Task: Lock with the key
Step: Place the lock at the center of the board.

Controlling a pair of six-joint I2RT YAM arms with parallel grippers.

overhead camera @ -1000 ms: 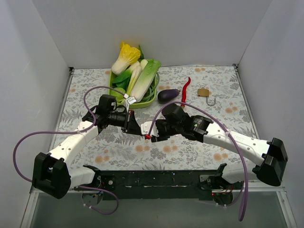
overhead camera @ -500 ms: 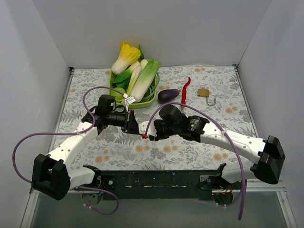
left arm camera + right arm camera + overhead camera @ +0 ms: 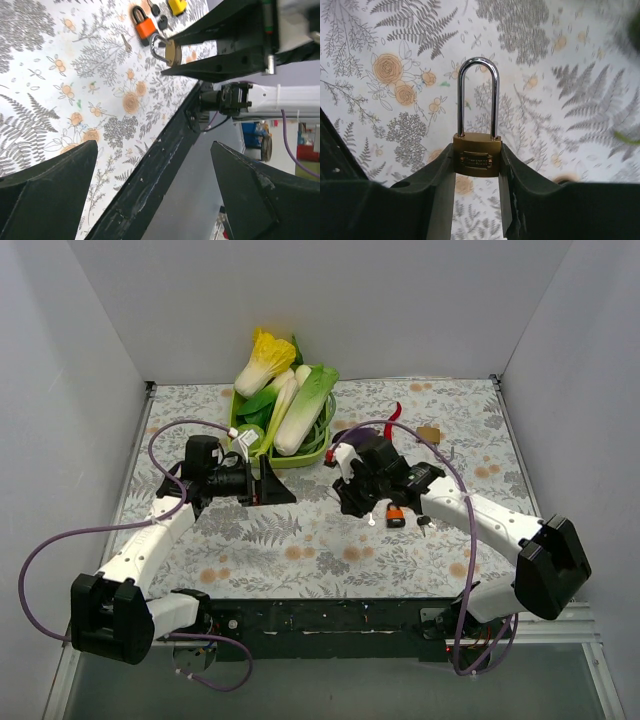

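Observation:
A brass padlock (image 3: 476, 159), its steel shackle closed, sits clamped by its body between my right gripper's (image 3: 476, 152) fingers. Seen from the left wrist, the right gripper points down at the cloth with the same brass padlock (image 3: 169, 51) at its tip. From above, the right gripper (image 3: 352, 503) hides it. A small silver key (image 3: 371, 521) lies loose on the cloth beside it, and this key (image 3: 126, 42) also shows in the left wrist view. My left gripper (image 3: 280, 485) hangs wide open and empty to the left, and its own camera shows the left gripper (image 3: 154, 145) holding nothing.
An orange padlock (image 3: 396, 515) and black-headed keys (image 3: 422, 523) lie just right of the right gripper. A second brass padlock (image 3: 428, 434), a red chili (image 3: 392, 412) and an eggplant (image 3: 347, 437) are behind. A green basket (image 3: 318, 445) of vegetables stands at the back.
The two grippers met mid-table with the left one shut. The left has since opened and drawn back left. The right arm has swung right and back, still holding the padlock.

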